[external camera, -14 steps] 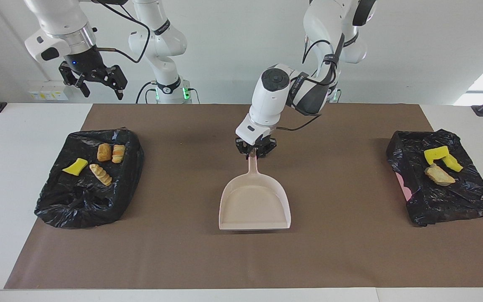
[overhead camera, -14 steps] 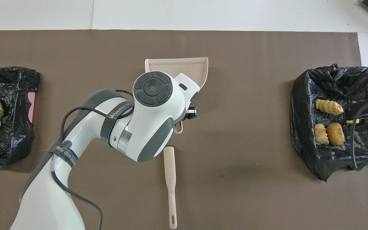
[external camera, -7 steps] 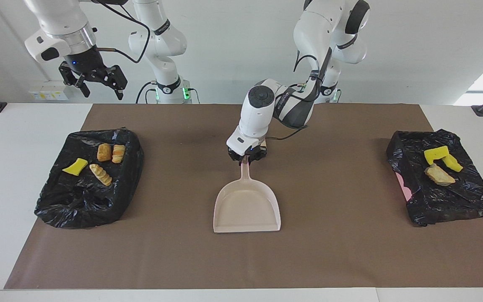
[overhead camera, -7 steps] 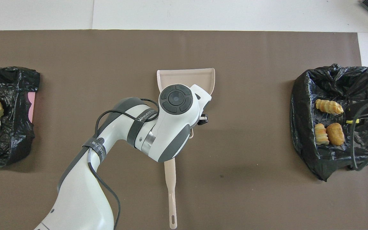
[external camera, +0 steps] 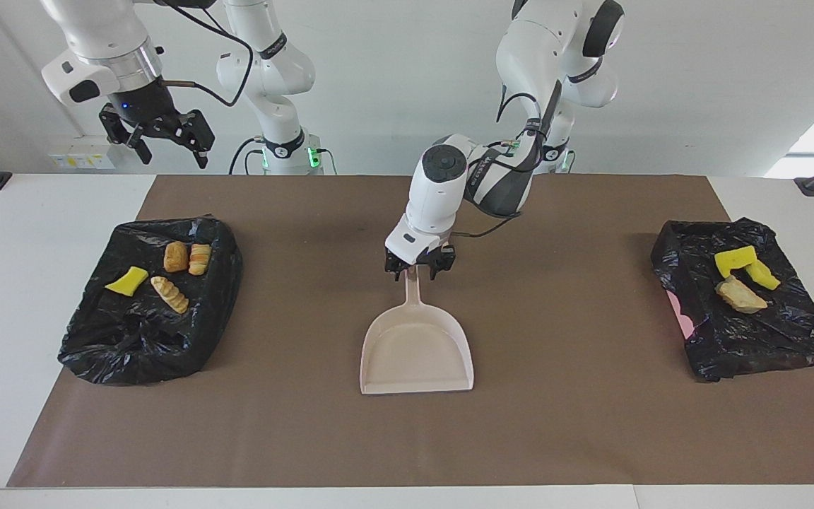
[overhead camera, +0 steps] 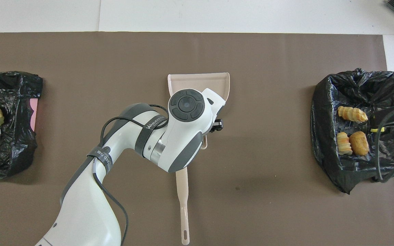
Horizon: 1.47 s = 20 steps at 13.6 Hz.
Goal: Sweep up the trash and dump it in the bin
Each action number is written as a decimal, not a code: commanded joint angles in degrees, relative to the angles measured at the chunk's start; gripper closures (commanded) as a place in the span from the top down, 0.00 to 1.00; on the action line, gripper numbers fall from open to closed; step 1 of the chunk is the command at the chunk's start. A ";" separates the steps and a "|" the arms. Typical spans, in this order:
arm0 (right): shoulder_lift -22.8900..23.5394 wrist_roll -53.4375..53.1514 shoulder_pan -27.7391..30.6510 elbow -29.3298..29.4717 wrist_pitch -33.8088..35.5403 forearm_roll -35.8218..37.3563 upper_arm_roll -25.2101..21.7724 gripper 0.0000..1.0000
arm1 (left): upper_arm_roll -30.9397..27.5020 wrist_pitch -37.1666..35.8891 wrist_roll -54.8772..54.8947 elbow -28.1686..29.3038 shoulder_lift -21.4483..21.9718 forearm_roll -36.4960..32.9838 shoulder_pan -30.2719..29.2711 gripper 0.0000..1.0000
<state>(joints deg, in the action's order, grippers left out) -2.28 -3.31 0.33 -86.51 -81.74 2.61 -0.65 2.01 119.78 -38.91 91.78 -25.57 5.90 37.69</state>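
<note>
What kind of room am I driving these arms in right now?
Probably a robotics lab bench, not a home: the white table carries a brown mat, both Franka arms are mounted at its edge, and staged trash sits in bag-lined bins.

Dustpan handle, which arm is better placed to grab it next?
Left. The left gripper sits right at the dustpan handle, at its tip, fingers open on either side of it. The right gripper hangs open, high over the bin at the right arm's end of the table.
</note>
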 commanded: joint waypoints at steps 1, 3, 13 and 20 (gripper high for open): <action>-1.32 0.85 -0.06 -1.56 -0.61 -0.94 -0.41 1.00 | -1.91 -6.64 0.24 0.94 4.81 0.16 -1.12 1.00; -1.32 0.85 -0.06 -1.56 -0.61 -1.03 -0.41 1.00 | -1.92 -11.64 0.68 1.73 7.10 -0.88 -2.79 1.00; -1.32 0.85 -0.06 -1.56 -0.61 -1.03 -0.41 1.00 | -2.10 -19.30 24.56 16.41 25.47 -3.71 -18.86 1.00; -1.32 0.85 -0.06 -1.56 -0.61 -1.03 -0.41 1.00 | -2.18 -20.37 31.43 18.88 30.40 -4.84 -29.51 1.00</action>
<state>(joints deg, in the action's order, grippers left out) -2.28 -3.31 0.33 -86.51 -81.74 2.61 -0.65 -0.79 99.44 -9.33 109.08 2.74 2.58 10.32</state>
